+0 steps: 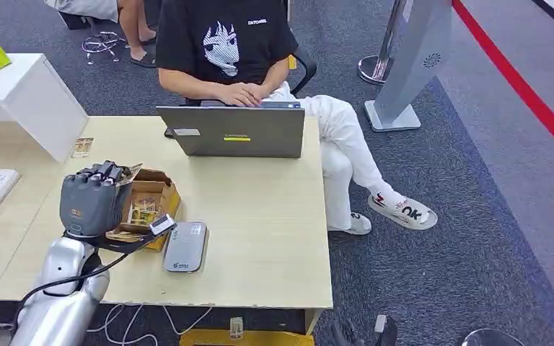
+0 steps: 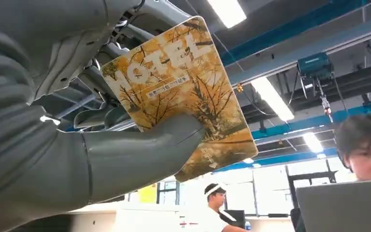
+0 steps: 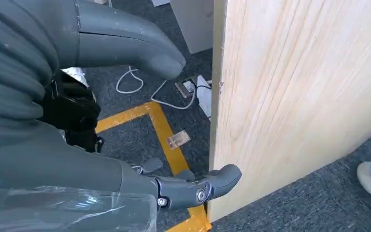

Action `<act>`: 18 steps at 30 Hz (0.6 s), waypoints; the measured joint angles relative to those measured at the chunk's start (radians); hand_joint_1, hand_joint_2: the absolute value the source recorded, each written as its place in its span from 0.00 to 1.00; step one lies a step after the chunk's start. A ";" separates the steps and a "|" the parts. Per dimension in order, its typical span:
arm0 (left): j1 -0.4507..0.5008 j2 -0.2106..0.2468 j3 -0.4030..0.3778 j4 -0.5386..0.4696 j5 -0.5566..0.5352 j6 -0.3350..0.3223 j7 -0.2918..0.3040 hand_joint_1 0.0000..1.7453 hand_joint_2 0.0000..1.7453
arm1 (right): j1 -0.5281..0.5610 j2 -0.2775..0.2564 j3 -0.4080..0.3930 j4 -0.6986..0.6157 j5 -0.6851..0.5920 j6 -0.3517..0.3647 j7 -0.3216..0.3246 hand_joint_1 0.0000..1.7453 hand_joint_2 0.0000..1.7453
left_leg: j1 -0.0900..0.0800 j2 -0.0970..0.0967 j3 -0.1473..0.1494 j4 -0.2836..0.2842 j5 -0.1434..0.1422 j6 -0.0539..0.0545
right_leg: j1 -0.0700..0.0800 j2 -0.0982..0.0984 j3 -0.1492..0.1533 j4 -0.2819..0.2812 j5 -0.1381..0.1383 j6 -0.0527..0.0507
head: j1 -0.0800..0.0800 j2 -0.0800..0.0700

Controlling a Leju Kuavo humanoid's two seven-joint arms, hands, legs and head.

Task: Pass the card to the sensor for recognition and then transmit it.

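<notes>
Fingers [image 2: 101, 77] and thumb of left hand [image 1: 94, 198] clamp card [image 2: 178, 92], lifted from box [image 1: 151, 198] at lower left, likely to reach sensor [image 1: 185, 246] | right hand [image 3: 53, 116] hangs beside table [image 3: 294, 87], fingers apart, idle

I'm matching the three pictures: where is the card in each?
Head view: the card peeks out at the left hand's fingertips, above the box.
Left wrist view: card at centre, pinched under the thumb.
Right wrist view: not in it.
Shared landmark: laptop, also in the left wrist view.
</notes>
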 joint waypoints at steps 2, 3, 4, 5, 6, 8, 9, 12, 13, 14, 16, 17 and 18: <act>0.001 -0.002 0.000 -0.002 0.015 -0.016 -0.013 1.00 1.00 | 0.000 0.000 -0.001 0.000 0.000 0.000 -0.001 0.00 1.00 | 0.000 0.000 0.000 0.000 0.000 0.000 | 0.000 0.000 0.000 0.000 0.000 0.000 | 0.000 0.000; 0.006 -0.004 -0.004 -0.005 0.034 -0.042 -0.033 1.00 1.00 | 0.000 0.000 -0.002 0.000 0.000 0.001 -0.003 0.00 1.00 | 0.000 0.000 0.000 0.000 0.000 0.000 | 0.000 0.000 0.000 0.000 0.000 0.000 | 0.000 0.000; 0.013 -0.007 -0.011 -0.010 0.040 -0.065 -0.046 1.00 1.00 | 0.000 0.000 -0.004 0.000 0.000 0.002 -0.006 0.00 1.00 | 0.000 0.000 0.000 0.000 0.000 0.000 | 0.000 0.000 0.000 0.000 0.000 0.000 | 0.000 0.000; 0.028 -0.009 -0.026 -0.017 0.035 -0.096 -0.052 1.00 1.00 | 0.001 0.000 -0.006 0.000 0.000 0.003 -0.008 0.00 1.00 | -0.001 0.000 0.000 0.000 0.000 0.000 | -0.001 0.000 0.000 0.000 0.000 0.000 | 0.000 0.000; 0.041 -0.012 -0.038 -0.020 0.028 -0.124 -0.052 1.00 1.00 | 0.002 0.000 -0.009 0.000 0.000 0.004 -0.010 0.00 1.00 | -0.001 0.000 0.000 0.000 0.000 0.000 | -0.001 0.000 0.000 0.000 0.000 0.000 | 0.000 0.000; 0.082 -0.018 -0.088 -0.020 0.015 -0.211 -0.033 1.00 1.00 | 0.003 0.000 -0.022 0.000 0.004 0.008 -0.014 0.00 1.00 | -0.001 0.000 -0.001 0.000 0.000 0.001 | -0.001 0.000 0.000 -0.001 -0.001 0.001 | 0.001 0.000; 0.097 -0.019 -0.114 -0.016 0.015 -0.261 -0.018 1.00 1.00 | 0.004 0.000 -0.026 0.000 0.009 0.010 -0.016 0.00 1.00 | -0.001 0.000 -0.002 0.000 -0.001 0.001 | -0.001 0.000 0.000 -0.001 -0.001 0.001 | 0.000 0.000; 0.113 -0.015 -0.156 0.017 0.022 -0.324 0.005 1.00 1.00 | 0.005 0.000 -0.033 0.000 0.017 0.014 -0.017 0.00 1.00 | -0.001 0.000 -0.002 0.000 -0.001 0.001 | -0.001 0.000 -0.001 -0.001 0.000 0.001 | 0.001 0.000; 0.115 -0.010 -0.168 0.046 0.029 -0.336 0.013 1.00 1.00 | 0.006 0.000 -0.038 0.000 0.024 0.015 -0.017 0.00 1.00 | -0.001 0.000 -0.002 0.000 -0.001 0.001 | -0.001 0.000 -0.002 -0.001 0.000 0.001 | 0.000 0.000; 0.115 -0.006 -0.175 0.067 0.034 -0.346 0.019 1.00 1.00 | 0.006 0.000 -0.043 0.000 0.030 0.017 -0.017 0.00 1.00 | -0.001 0.000 -0.002 0.000 0.000 0.001 | -0.001 0.000 -0.002 -0.001 0.000 0.001 | 0.001 0.000; 0.114 0.001 -0.181 0.105 0.037 -0.369 0.021 1.00 1.00 | 0.006 0.000 -0.048 -0.001 0.033 0.018 -0.017 0.00 1.00 | 0.000 0.000 -0.002 0.000 0.000 0.000 | 0.000 0.000 -0.002 0.000 0.000 0.001 | 0.001 0.000; 0.113 0.002 -0.185 0.124 0.037 -0.385 0.022 1.00 1.00 | 0.006 0.000 -0.051 -0.002 0.036 0.018 -0.016 0.00 1.00 | 0.000 0.000 -0.002 0.000 0.000 0.000 | 0.000 0.000 -0.002 0.000 0.000 0.001 | 0.000 0.000; 0.113 0.004 -0.189 0.139 0.037 -0.391 0.022 1.00 1.00 | 0.006 0.000 -0.053 -0.002 0.039 0.017 -0.015 0.00 1.00 | 0.000 0.000 -0.002 0.000 0.000 0.000 | 0.000 0.000 -0.002 0.000 0.000 0.001 | 0.000 0.000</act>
